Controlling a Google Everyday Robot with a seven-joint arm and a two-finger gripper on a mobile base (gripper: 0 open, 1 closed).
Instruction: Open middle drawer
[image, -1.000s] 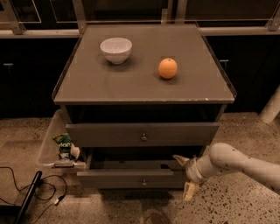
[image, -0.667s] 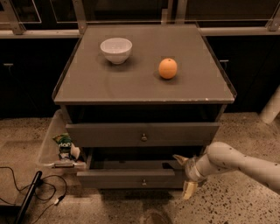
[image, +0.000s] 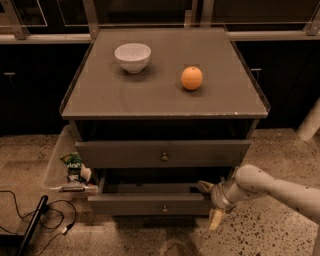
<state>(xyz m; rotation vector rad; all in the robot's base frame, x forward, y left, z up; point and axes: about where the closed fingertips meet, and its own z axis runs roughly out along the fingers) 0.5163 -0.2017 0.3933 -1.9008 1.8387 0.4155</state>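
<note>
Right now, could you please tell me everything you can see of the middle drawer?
The middle drawer is grey, wood by its look, with a wide flat front and one small round metal knob at centre. It stands pulled out partway, level, its dark inside showing behind the front, below the upper drawer. The end effector is at its right end, seemingly touching.

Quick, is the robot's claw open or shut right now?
Gripper: open, jaws spread, holding nothing, beside the right end of the lower drawer.
</note>
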